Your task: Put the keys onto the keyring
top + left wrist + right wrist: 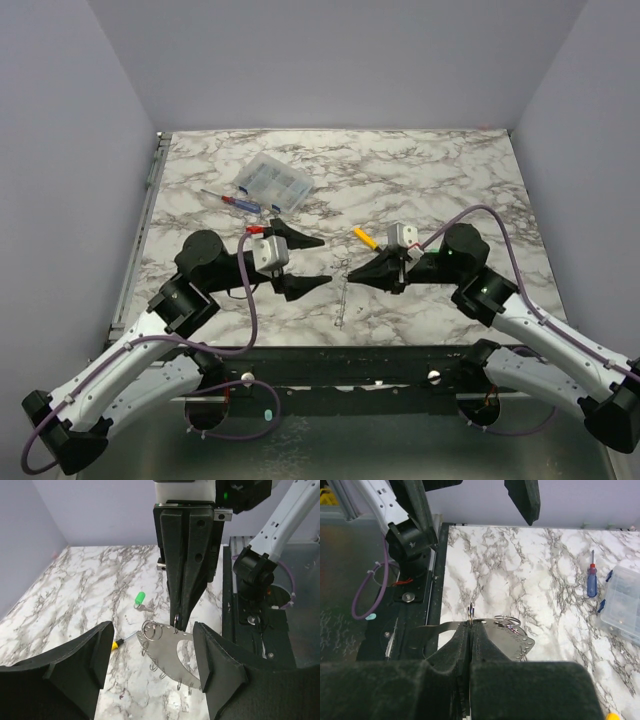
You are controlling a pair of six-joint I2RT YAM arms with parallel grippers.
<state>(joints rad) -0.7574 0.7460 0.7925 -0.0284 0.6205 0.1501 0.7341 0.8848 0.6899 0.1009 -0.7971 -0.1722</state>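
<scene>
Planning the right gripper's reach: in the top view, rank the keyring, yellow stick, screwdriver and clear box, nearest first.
1. Keyring, clamped in the right gripper.
2. Yellow stick, just beyond it.
3. Clear box and screwdriver, far left: the box is nearer.

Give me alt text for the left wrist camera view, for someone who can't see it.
The right fingers, closed, come in from the top and pinch the edge of a thin grey keyring over a marble table. The left fingers stand open on either side of it; a green-headed key lies on the table behind.
</scene>
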